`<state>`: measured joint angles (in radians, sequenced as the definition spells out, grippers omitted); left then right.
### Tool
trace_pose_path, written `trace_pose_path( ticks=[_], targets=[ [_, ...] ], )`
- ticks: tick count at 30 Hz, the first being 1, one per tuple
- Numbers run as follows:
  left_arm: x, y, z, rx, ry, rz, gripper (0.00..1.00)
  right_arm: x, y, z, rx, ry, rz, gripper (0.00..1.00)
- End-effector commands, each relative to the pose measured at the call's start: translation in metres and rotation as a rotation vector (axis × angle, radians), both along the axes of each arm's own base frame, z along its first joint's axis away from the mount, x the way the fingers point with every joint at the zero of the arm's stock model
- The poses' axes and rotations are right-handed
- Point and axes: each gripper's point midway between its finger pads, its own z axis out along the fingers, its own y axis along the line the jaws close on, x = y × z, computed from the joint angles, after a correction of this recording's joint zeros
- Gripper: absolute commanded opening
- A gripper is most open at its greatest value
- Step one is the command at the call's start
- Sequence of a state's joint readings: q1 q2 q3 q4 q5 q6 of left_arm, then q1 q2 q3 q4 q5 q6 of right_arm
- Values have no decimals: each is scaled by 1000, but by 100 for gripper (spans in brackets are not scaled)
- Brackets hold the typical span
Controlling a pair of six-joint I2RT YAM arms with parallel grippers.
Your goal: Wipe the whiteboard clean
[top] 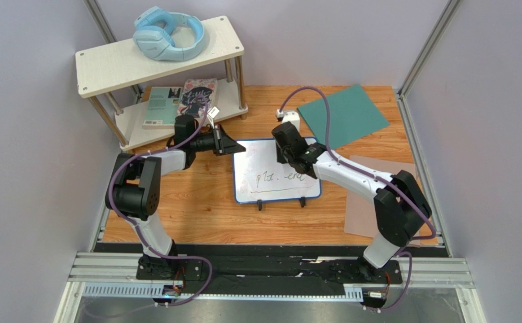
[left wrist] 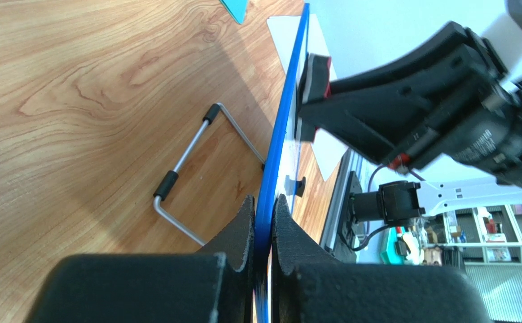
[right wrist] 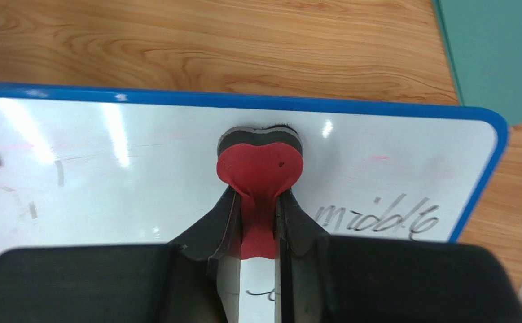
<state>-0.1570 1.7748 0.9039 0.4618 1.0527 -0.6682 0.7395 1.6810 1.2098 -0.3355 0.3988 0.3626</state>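
The whiteboard [top: 270, 185], white with a thin blue frame, rests tilted on a wire stand mid-table and bears dark handwriting [top: 278, 178]. My left gripper [top: 232, 144] is shut on the board's upper left edge; in the left wrist view the blue frame [left wrist: 280, 145] runs between the fingers [left wrist: 240, 225]. My right gripper [top: 286, 145] is shut on a red eraser [right wrist: 259, 168] with a black felt base. It presses the eraser against the board [right wrist: 122, 168] near its top edge. Handwriting [right wrist: 378, 219] shows lower right of the eraser.
A two-tier white shelf [top: 108, 67] at back left holds blue headphones [top: 169, 33] above and books [top: 182, 101] below. A teal sheet [top: 343, 113] lies back right, a pinkish-brown mat [top: 361, 215] at right. The wire stand [left wrist: 189, 182] props the board.
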Motion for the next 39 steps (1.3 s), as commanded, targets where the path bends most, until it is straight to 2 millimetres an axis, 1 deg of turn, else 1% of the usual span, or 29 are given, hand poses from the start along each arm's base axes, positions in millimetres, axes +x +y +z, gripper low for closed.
trace_pose_path(
  ticks=[1, 4, 11, 15, 19, 21, 25, 28, 30, 31, 33, 34, 36, 37, 38, 39],
  targets=[
    [12, 5, -5, 94, -145, 34, 0, -27, -110, -94, -290, 228, -221, 0],
    [12, 5, -6, 98, -145, 35, 0, -30, -125, -100, -278, 257, -258, 0],
    [11, 7, -9, 108, -142, 42, 0, -30, -158, -104, -214, 308, -336, 0],
    [12, 7, -10, 113, -141, 45, 0, -31, -165, -101, -200, 306, -346, 0],
    [12, 7, -10, 113, -141, 45, 0, -34, -161, -101, -182, 316, -316, 0],
    [12, 8, -9, 113, -144, 46, 0, -37, -149, -100, -155, 315, -266, 0],
    [12, 7, -8, 112, -143, 42, 0, -42, -122, -87, -144, 272, -174, 0],
    [12, 7, -9, 113, -141, 43, 0, -53, -98, -87, -144, 274, -105, 0],
    [11, 7, -9, 112, -141, 42, 0, -59, -88, -91, -163, 276, -69, 0],
    [11, 7, -9, 113, -140, 43, 0, -64, -79, -91, -176, 269, -41, 0],
    [11, 7, -9, 111, -138, 42, 0, -70, -68, -94, -190, 270, 3, 0],
    [12, 7, -9, 111, -138, 44, 0, -77, -56, -93, -195, 264, 41, 0],
    [12, 7, -8, 109, -138, 43, 0, -81, -43, -92, -198, 248, 91, 0],
    [12, 6, -8, 108, -139, 42, 0, -88, -31, -90, -210, 238, 140, 0],
    [12, 6, -8, 108, -136, 44, 0, -89, -22, -87, -210, 229, 163, 0],
    [12, 7, -8, 108, -136, 46, 0, -93, -16, -90, -219, 235, 189, 0]
  ],
)
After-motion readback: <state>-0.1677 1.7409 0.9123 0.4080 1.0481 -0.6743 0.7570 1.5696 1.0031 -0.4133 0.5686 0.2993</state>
